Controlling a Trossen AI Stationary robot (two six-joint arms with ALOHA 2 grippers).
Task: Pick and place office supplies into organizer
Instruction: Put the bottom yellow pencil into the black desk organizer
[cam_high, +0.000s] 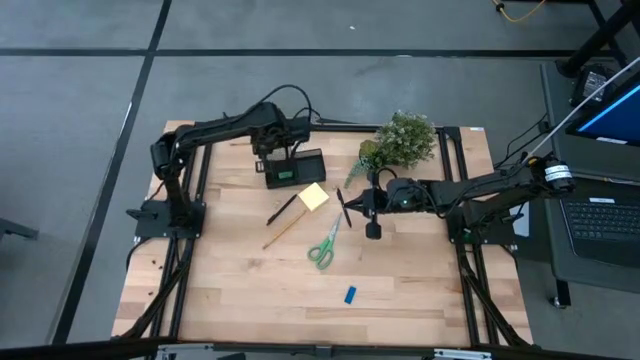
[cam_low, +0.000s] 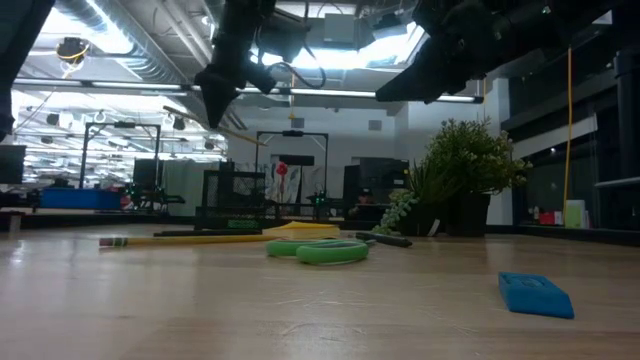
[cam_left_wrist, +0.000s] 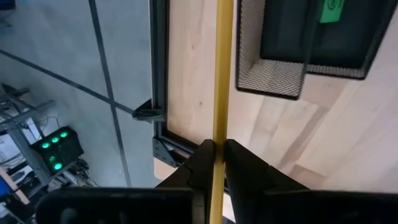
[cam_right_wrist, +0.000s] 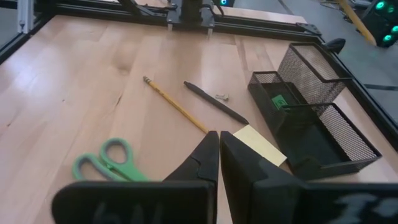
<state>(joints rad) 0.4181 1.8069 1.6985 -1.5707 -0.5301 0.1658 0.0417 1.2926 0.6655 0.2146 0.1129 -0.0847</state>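
My left gripper (cam_high: 272, 152) hovers over the far left of the table, shut on a yellow pencil (cam_left_wrist: 222, 74), beside the black mesh organizer (cam_high: 295, 168). A small green piece (cam_right_wrist: 279, 101) lies inside the organizer. My right gripper (cam_right_wrist: 219, 140) is shut and empty above the table to the right of the yellow sticky-note pad (cam_high: 314, 196). A second pencil (cam_high: 285, 228), a black pen (cam_high: 283, 208), green-handled scissors (cam_high: 323, 247) and a small blue piece (cam_high: 350, 294) lie flat on the table. My left gripper pinches the pencil's shaft (cam_left_wrist: 217, 140) between its two fingers. The pencil runs crosswise to the fingers, sticking out on both sides of their tips. It is lifted clear of the table and slants downward in the low view (cam_low: 250, 135). Which end is which does not show.
A bushy green plant (cam_high: 405, 140) stands at the far right of the table, close behind my right arm. The black table frame (cam_high: 190, 240) runs along both sides. Bare wood lies toward the near edge around the blue piece.
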